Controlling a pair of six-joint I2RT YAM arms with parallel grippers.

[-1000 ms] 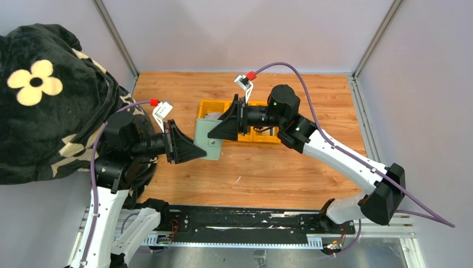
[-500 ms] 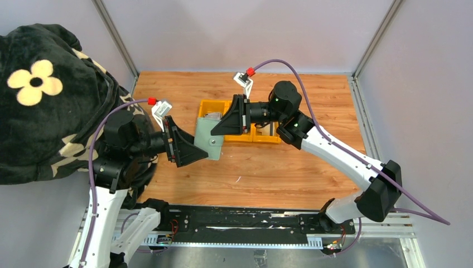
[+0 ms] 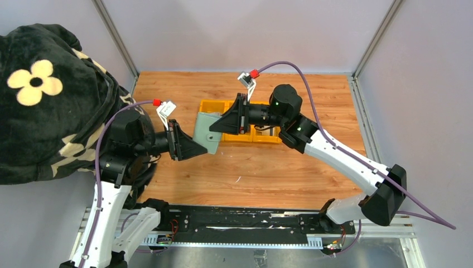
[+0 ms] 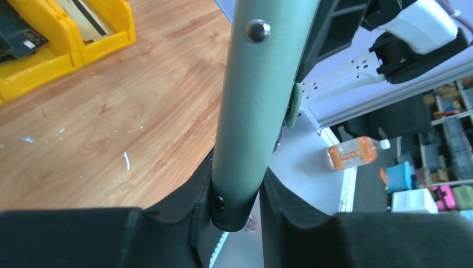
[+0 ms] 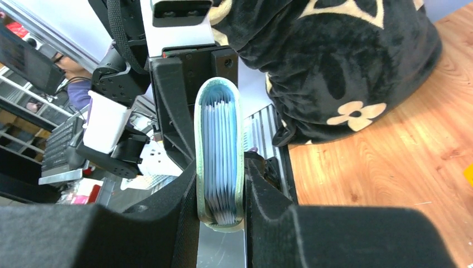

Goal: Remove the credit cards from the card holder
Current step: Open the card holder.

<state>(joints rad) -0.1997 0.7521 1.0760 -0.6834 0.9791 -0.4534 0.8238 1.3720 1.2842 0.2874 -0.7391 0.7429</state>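
The sage-green card holder (image 3: 204,130) hangs folded above the table between both arms. My left gripper (image 3: 202,149) is shut on its near lower edge. In the left wrist view the green spine (image 4: 256,111) with its snap stud runs up out of the left gripper (image 4: 237,204). My right gripper (image 3: 215,127) is shut on the opposite edge. The right wrist view faces the open edge of the holder (image 5: 219,145), showing stacked pale blue pockets between the right gripper's (image 5: 220,209) jaws. A black credit card (image 4: 12,38) and a beige one (image 4: 83,17) lie in the yellow tray (image 4: 106,39).
The yellow three-part tray (image 3: 262,138) stands on the wooden table just behind the holder, under the right gripper. A black fleece with cream flowers (image 3: 44,100) bulges over the table's left side beside the left arm. Grey walls enclose the table.
My right gripper has shut on the holder's far edge. The left gripper opened, then shut on the holder again. The holder has tilted and shifted slightly towards the back left.
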